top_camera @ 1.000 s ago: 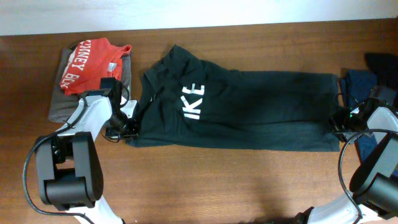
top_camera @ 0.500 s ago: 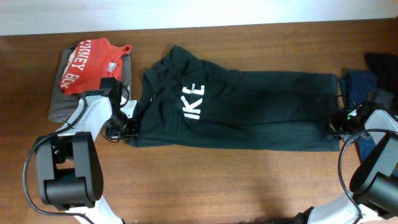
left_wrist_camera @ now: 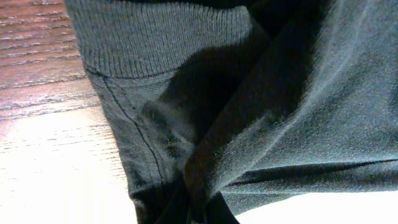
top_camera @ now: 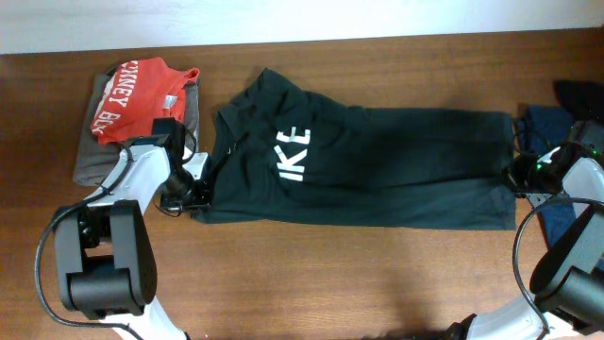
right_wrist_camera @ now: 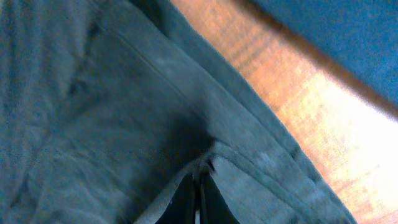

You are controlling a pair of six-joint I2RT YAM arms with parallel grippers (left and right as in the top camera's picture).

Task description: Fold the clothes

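Note:
The clothes, a very dark T-shirt (top_camera: 396,170) with white letters on its chest, lie spread sideways across the wooden table. At the shirt's left end, by the collar, my left gripper (top_camera: 195,194) is shut on a bunched fold. In the left wrist view the ribbed collar band (left_wrist_camera: 161,37) fills the top, and the fabric gathers into my gripper (left_wrist_camera: 208,213) at the bottom edge. My right gripper (top_camera: 516,175) is shut on the hem at the shirt's right end. The right wrist view shows its fingertips (right_wrist_camera: 198,198) pinching a ridge of the dark cloth (right_wrist_camera: 93,124).
A folded red tee (top_camera: 142,94) lies on a grey garment (top_camera: 90,156) at the back left. Blue garments (top_camera: 552,127) sit at the right edge, just beyond the right gripper, and show as blue cloth (right_wrist_camera: 348,37) in the right wrist view.
The right gripper has closed on the shirt's hem and shifted slightly toward the far side, pulling the edge with it. The left gripper holds still.

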